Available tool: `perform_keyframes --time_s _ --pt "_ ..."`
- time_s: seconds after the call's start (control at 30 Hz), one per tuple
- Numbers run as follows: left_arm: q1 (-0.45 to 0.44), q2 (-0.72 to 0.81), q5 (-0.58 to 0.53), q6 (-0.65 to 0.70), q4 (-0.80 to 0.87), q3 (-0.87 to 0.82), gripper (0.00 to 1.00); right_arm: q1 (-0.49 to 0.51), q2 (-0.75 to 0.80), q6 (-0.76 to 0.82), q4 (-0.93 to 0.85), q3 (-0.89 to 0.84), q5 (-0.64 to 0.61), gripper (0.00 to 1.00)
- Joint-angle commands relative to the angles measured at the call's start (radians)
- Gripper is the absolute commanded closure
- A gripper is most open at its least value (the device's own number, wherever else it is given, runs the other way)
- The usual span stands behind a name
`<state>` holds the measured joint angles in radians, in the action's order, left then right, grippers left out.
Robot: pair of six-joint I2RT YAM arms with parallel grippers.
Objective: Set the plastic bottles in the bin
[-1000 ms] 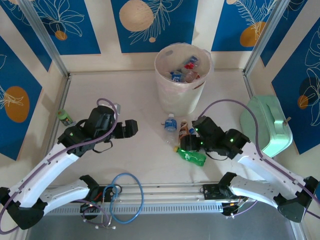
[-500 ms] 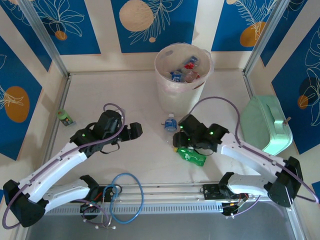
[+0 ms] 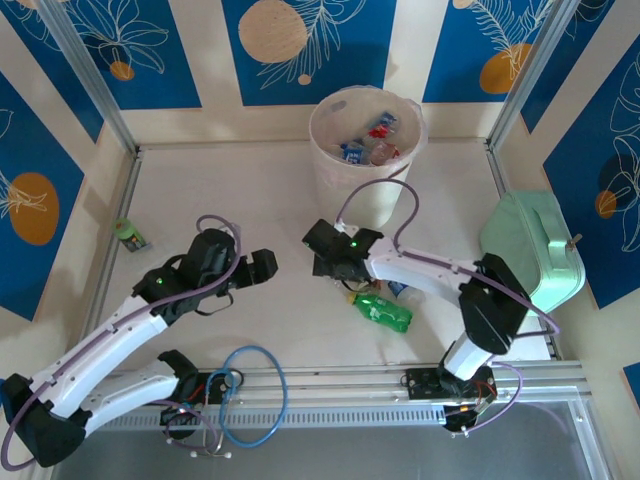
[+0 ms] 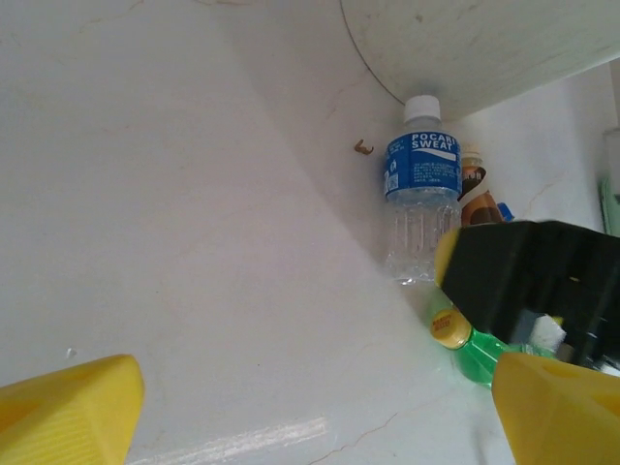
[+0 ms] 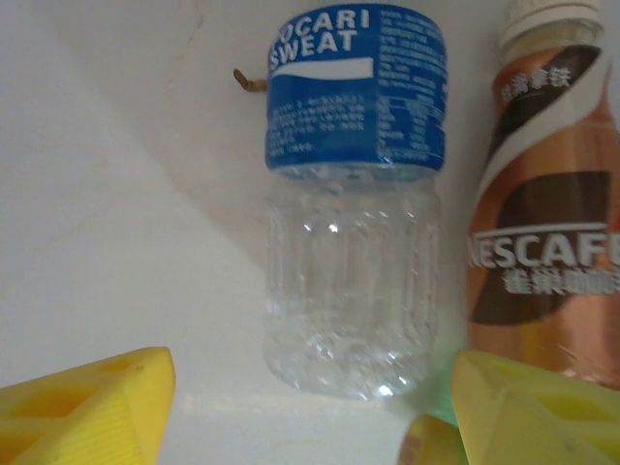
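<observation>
The bin [image 3: 352, 178] stands at the back centre with several plastic bottles [image 3: 372, 140] inside. A clear Pocari Sweat bottle [image 5: 354, 194] with a blue label lies in front of it, next to a brown Nescafe bottle [image 5: 547, 213]. My right gripper [image 5: 315, 417] is open just short of the Pocari bottle's base, its fingers wider than the bottle. In the top view this right gripper [image 3: 322, 250] covers both bottles. A green bottle [image 3: 385, 312] with a yellow cap lies beside them. My left gripper [image 3: 265, 265] is open and empty to their left. Another green bottle [image 3: 128, 235] lies at the far left wall.
A mint-green rounded box [image 3: 535, 250] sits at the right wall. The bin's base [image 4: 484, 48] is right behind the Pocari Sweat bottle [image 4: 421, 199]. The right arm's purple cable [image 3: 375, 195] arcs against the bin's side. A blue cable loop [image 3: 252, 395] lies at the near rail.
My right gripper has swung left and forward over the Pocari and Nescafe bottles. The left gripper moved toward them, then drew back slightly. The bottles have not moved.
</observation>
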<state>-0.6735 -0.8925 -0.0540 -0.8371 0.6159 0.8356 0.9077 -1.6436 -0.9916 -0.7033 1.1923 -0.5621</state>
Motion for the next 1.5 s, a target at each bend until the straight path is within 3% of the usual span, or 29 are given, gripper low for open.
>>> perform_keyframes --time_s 0.0,0.53,0.73,0.8,1.03,1.27,1.47 --pt "0.019 0.013 0.000 0.003 0.029 -0.006 0.07 -0.008 -0.047 -0.056 -0.061 0.036 -0.048 0.24" --pt "0.044 -0.003 0.037 0.046 0.012 -0.012 0.07 -0.066 -0.248 -0.024 -0.071 0.127 -0.001 0.29" --pt "0.051 -0.008 0.049 0.048 0.007 -0.016 0.07 -0.059 -0.259 -0.023 -0.099 0.147 -0.008 0.39" --pt "0.054 -0.007 0.051 0.050 0.005 -0.016 0.07 -0.055 -0.246 -0.029 -0.111 0.141 -0.009 0.46" --pt "0.063 -0.010 0.054 0.050 0.001 -0.015 0.07 -0.016 -0.166 -0.046 -0.138 0.109 0.004 0.54" --pt "0.069 0.003 0.041 0.053 0.022 -0.013 0.07 0.134 0.043 -0.027 -0.179 0.098 0.016 0.57" --pt "0.078 0.010 0.029 0.058 0.025 0.000 0.07 0.227 0.198 0.044 -0.258 0.236 -0.046 0.61"
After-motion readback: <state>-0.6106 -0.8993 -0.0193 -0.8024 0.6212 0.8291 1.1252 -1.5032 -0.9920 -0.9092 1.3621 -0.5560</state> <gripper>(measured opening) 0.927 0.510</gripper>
